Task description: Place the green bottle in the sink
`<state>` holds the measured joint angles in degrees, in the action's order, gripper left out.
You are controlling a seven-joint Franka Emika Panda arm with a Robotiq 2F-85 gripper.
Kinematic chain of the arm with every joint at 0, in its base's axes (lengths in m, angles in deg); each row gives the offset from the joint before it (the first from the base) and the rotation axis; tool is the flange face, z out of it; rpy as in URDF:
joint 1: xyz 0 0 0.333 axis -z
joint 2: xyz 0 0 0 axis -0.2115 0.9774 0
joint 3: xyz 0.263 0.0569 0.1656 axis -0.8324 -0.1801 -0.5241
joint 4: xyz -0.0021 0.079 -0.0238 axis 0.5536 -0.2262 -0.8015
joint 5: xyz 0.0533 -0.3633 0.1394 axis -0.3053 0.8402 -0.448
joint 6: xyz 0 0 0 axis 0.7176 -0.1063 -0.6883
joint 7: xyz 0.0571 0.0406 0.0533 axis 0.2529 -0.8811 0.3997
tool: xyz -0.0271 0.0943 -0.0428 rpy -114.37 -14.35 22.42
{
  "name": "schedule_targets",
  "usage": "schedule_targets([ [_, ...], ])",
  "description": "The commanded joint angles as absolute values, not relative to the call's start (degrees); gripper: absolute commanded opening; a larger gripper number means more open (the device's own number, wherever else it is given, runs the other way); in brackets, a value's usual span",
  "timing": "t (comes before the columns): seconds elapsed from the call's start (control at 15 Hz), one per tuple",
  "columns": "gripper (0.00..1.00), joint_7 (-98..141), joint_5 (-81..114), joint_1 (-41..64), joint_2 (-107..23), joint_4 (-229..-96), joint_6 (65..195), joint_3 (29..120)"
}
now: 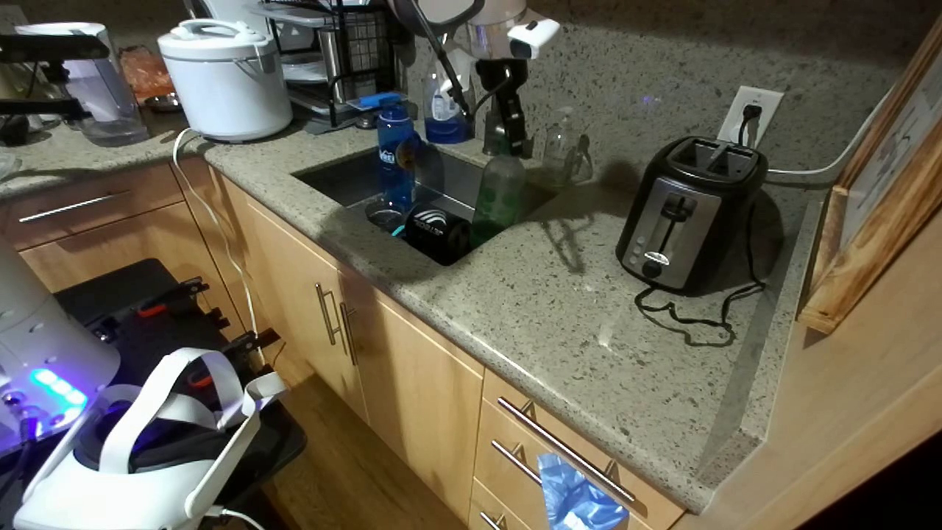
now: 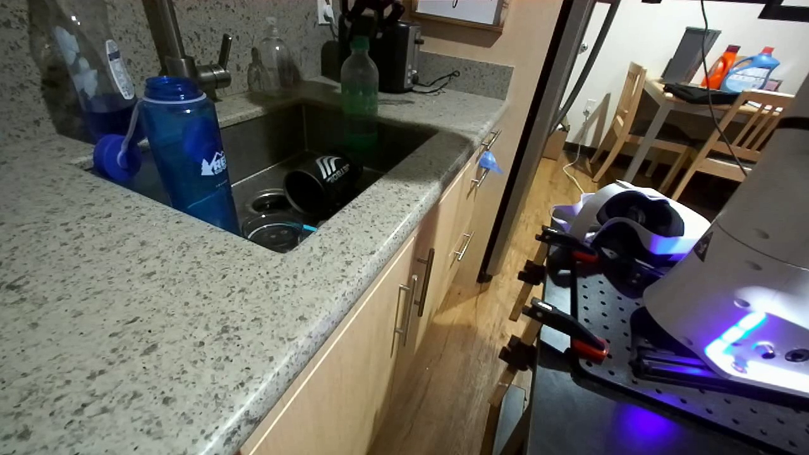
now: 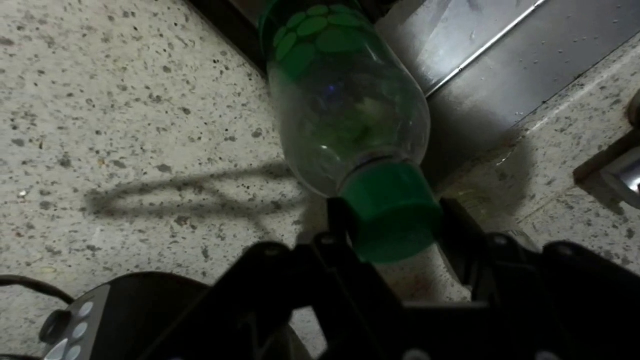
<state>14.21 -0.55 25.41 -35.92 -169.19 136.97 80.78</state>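
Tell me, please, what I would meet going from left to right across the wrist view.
Toaster → green bottle → faucet, only partly in view at the right edge. I left out the sink and gripper, whose spans overlap these.

In an exterior view, bottle (image 1: 499, 195) and sink (image 1: 458, 193) lie below the gripper (image 1: 509, 143), toaster (image 1: 688, 213) right, rice cooker (image 1: 228, 87) far left.

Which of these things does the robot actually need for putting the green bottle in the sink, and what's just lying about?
For the job:
- green bottle
- gripper, holding it
- sink

Just lying about:
- blue water bottle
- black cup
- toaster
- white rice cooker
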Motion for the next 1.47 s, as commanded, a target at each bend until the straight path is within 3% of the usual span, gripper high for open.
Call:
schedule_targets([
  [0.0,0.25,14.1,0.7,25.3,-36.6,-170.3,138.1,81.0],
  [1.33,0.25,8.6,7.7,24.2,-37.8,-170.8,133.6,83.1],
  [1.4,0.31,8.6,7.6,24.2,-38.4,-171.1,133.9,83.1],
])
